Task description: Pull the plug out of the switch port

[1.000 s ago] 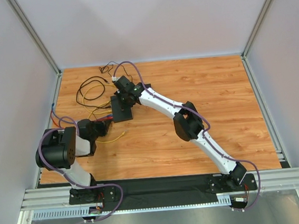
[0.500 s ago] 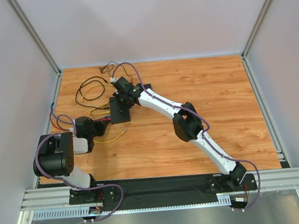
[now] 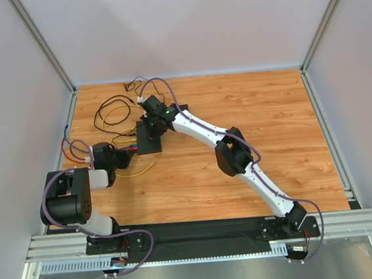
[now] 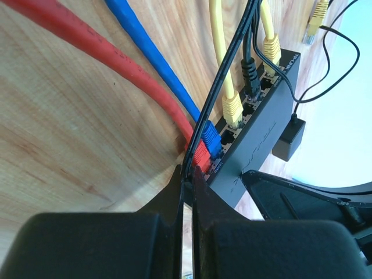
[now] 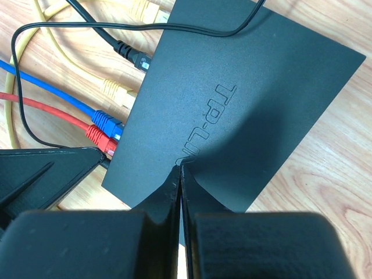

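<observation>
Lying just ahead of the left gripper (image 4: 187,177), the red plug (image 4: 200,156) sits in a socket near the corner of the switch (image 4: 261,125). The blue plug (image 4: 212,139) touches it on the far side. The left gripper's fingers are closed to a hairline slit and hold no plug. A thin black wire (image 4: 229,75) runs down to the slit's tip, and I cannot tell whether it is pinched.

The red plug and its cable point straight out of the socket edge toward this gripper. I judge the pull should run back along that line, away from the switch, once the jaws part to straddle the plug. The left arm is plainly the nearer to the sockets.

The right gripper (image 5: 180,174) has its fingers shut together, tips pressed on the switch's flat top and gripping nothing, seemingly as a hold-down.

Only the left wrist view shows the socket row, where a yellow plug (image 4: 232,108), a black plug (image 4: 250,72) and a 2nd yellow one follow the blue. It also shows a small black adapter (image 4: 289,139) just beside the switch. The right wrist view hides the sockets but shows the left finger's tip just beside the red plug. The top view places the switch at the table's (image 3: 269,118) far left, between the 2 grippers, with the plugs too small to read.
</observation>
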Motion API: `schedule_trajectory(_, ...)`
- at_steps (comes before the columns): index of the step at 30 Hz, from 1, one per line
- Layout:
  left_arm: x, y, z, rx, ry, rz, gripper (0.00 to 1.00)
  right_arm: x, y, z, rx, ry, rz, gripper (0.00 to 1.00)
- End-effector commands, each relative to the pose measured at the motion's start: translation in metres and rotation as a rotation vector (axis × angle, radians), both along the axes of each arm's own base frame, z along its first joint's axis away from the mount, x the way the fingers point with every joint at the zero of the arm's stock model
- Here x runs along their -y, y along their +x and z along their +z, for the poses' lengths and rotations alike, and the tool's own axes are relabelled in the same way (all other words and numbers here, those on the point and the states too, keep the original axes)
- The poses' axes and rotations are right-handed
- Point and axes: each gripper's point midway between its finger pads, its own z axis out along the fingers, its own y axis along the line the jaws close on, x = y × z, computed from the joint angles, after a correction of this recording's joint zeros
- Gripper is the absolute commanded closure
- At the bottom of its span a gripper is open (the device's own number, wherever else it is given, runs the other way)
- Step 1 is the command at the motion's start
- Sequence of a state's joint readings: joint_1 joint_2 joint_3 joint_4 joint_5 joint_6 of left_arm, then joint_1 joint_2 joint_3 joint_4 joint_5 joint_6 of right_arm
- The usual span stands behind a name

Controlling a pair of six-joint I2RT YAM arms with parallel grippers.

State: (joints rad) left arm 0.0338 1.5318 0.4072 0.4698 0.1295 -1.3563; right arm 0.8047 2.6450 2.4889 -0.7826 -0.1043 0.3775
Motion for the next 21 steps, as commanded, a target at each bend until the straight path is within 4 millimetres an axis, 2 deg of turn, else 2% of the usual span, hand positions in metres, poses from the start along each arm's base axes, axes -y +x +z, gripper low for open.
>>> schedule_trajectory(1, -0.035, 0.004, -0.007, 0.003, 0.075, 0.103, 1.0, 0.074, -0.011, -0.083, -0.13, -0.309, -0.058, 1.0)
schedule_trajectory(6, -0.037, 0.003, -0.003, 0.096, 0.005, 0.155, 1.0, 0.076, -0.01, -0.082, -0.132, -0.306, -0.067, 1.0)
schedule_trajectory(8, -0.043, 0.006, -0.001, 0.111, 0.009, 0.16, 1.0, 0.075, -0.01, -0.082, -0.133, -0.307, -0.067, 1.0)
schedule_trajectory(11, -0.052, 0.0, 0.0, 0.123, 0.03, 0.208, 1.0, 0.077, -0.012, -0.083, -0.137, -0.313, -0.063, 1.0)
schedule_trajectory(14, -0.046, 0.003, 0.007, 0.136, 0.038, 0.156, 1.0, 0.076, -0.01, -0.082, -0.133, -0.309, -0.064, 1.0)
schedule_trajectory(18, -0.038, 0.01, 0.026, 0.192, 0.038, 0.111, 1.0, 0.077, -0.009, -0.082, -0.127, -0.308, -0.059, 1.0)
schedule_trajectory(19, -0.036, 0.016, 0.043, 0.234, 0.074, 0.077, 1.0, 0.07, -0.014, -0.081, -0.148, -0.279, -0.037, 1.0)
schedule_trajectory(20, -0.034, 0.009, 0.038, 0.185, 0.092, 0.06, 1.0, 0.069, -0.014, -0.081, -0.148, -0.275, -0.036, 0.99)
schedule_trajectory(21, -0.033, 0.01, 0.046, 0.19, 0.117, 0.048, 1.0, 0.068, -0.013, -0.08, -0.148, -0.268, -0.036, 0.99)
